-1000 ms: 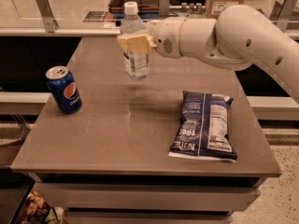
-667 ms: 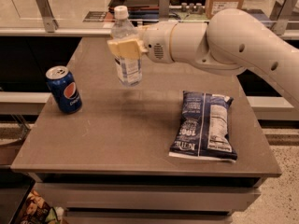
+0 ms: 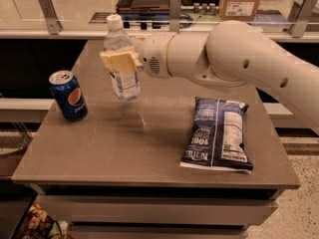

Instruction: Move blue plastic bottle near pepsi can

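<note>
Gripper (image 3: 118,61) clamped on the bottle (image 3: 125,84), up off the table (image 3: 124,153). Can (image 3: 68,94) near the left edge, bare tabletop between them. Chip bag (image 3: 218,133) right.

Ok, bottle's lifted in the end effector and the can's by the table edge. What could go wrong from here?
1. The blue plastic bottle hangs slightly tilted in the end effector, clear of the table; released like that, it may topple.
2. The pepsi can stands close to the table's edge, so a bump from the bottle could push it off.
</note>
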Motion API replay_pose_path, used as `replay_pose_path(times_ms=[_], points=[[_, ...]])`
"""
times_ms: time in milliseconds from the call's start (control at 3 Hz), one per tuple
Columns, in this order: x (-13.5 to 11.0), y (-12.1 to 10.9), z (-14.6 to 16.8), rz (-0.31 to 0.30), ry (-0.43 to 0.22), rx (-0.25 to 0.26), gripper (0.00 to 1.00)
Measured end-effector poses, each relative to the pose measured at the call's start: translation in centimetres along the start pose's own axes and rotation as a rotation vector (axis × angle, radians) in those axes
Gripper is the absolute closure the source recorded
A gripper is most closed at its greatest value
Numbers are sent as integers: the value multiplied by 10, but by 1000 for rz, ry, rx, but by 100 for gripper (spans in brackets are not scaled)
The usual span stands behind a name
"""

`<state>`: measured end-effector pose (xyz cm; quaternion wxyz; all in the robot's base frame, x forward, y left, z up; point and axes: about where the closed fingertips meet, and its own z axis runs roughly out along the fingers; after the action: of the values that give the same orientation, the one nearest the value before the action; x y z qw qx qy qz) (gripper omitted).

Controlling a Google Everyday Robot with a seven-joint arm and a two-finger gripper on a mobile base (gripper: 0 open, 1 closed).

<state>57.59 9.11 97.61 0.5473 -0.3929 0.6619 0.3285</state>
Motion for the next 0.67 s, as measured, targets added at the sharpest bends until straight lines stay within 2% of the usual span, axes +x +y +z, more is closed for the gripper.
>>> replay_pose_path(times_ms=[667], points=[[10,17,9,-25,-16,-19,100]])
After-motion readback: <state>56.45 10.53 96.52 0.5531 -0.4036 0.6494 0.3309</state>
